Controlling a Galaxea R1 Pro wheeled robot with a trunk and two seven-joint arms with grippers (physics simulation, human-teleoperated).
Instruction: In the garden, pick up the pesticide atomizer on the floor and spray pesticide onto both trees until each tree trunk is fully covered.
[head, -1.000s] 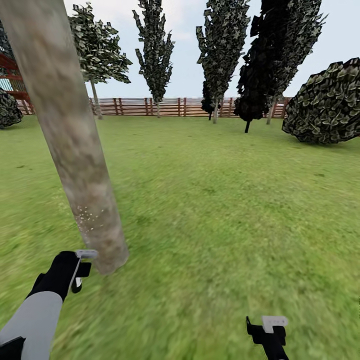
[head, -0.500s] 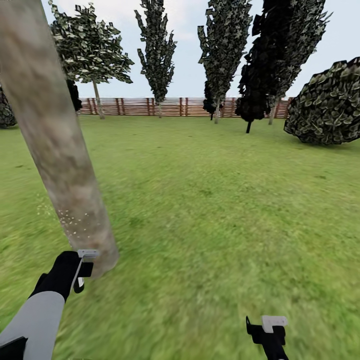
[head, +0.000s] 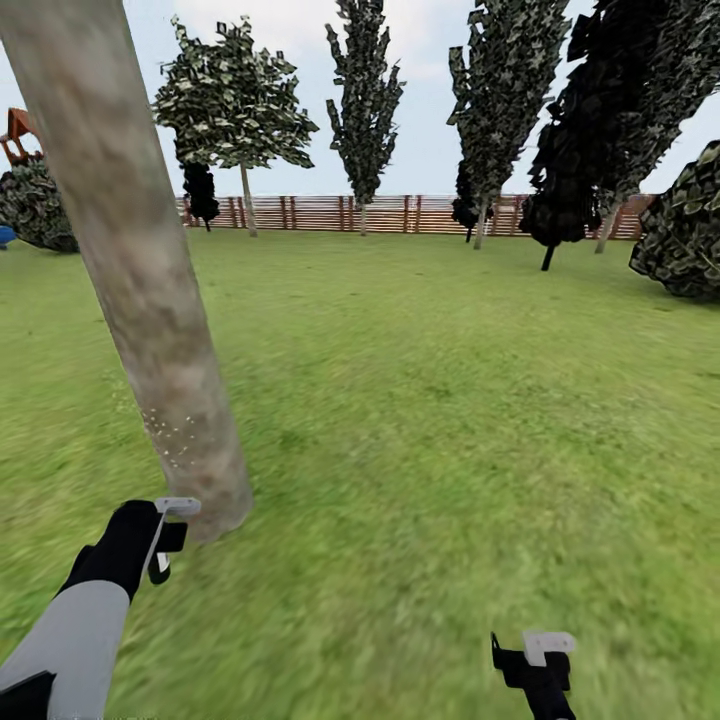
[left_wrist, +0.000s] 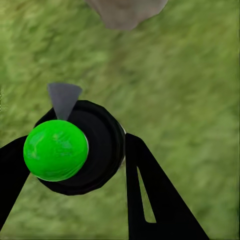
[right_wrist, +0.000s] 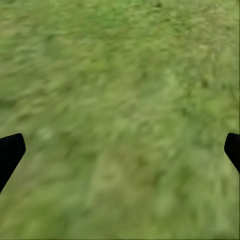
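Left gripper (left_wrist: 75, 165) clamping atomizer (left_wrist: 75, 150), seemingly beside tree trunk (head: 140, 270)

The tree trunk (head: 150, 300) looks like rough, matt bark, mottled grey and tan, with pale specks low on its near face. The floor (head: 450, 420) is soft, blurry matt grass. The fence (head: 400, 213) reads as brown wooden slats. In the left claw (left_wrist: 75, 165), the pesticide atomizer (left_wrist: 82, 150) has a glossy green plastic-looking ball on a smooth black body; the claw's fingers (left_wrist: 150, 195) are matt black.
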